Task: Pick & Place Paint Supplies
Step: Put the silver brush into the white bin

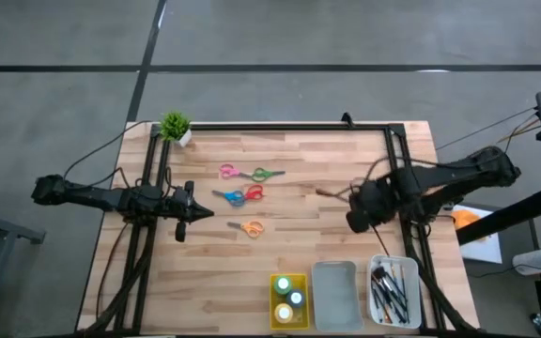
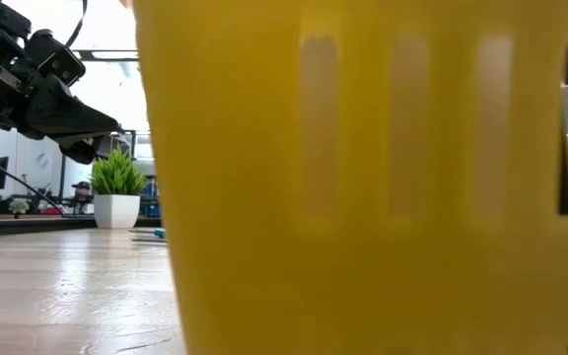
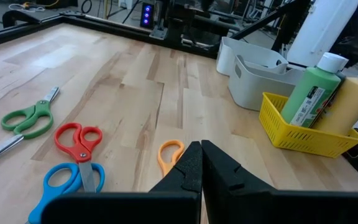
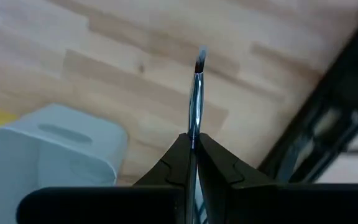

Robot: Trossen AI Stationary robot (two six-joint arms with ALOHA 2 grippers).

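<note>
My right gripper (image 4: 193,140) is shut on a thin brush (image 4: 195,93) with a metal ferrule and a dark bristle tip. It hovers over the table's right side (image 1: 357,218), beyond the grey tray (image 4: 55,149). My left gripper (image 3: 201,163) is shut and empty. It hovers at the table's left (image 1: 195,212), just short of the orange scissors (image 3: 169,153). Red and blue scissors (image 1: 239,195) and pink and green scissors (image 1: 252,173) lie flat farther off. The green bottle (image 3: 312,93) and the yellow bottle (image 3: 353,99) stand in the yellow tray (image 3: 303,137). My right gripper pinches the brush between its two fingers on the metal ferrule (image 4: 194,127), below the bristles. The brush runs along the fingers and sticks out past their tips, bristle tip (image 4: 200,60) foremost. It is lifted clear of the table. The handle end is hidden behind the fingers.
Three trays line the near edge: yellow (image 1: 289,300), grey (image 1: 334,293) and white, which holds several brushes (image 1: 393,291). A small potted plant (image 1: 176,127) stands at the far left corner. A black frame rail (image 1: 289,126) runs along the far edge.
</note>
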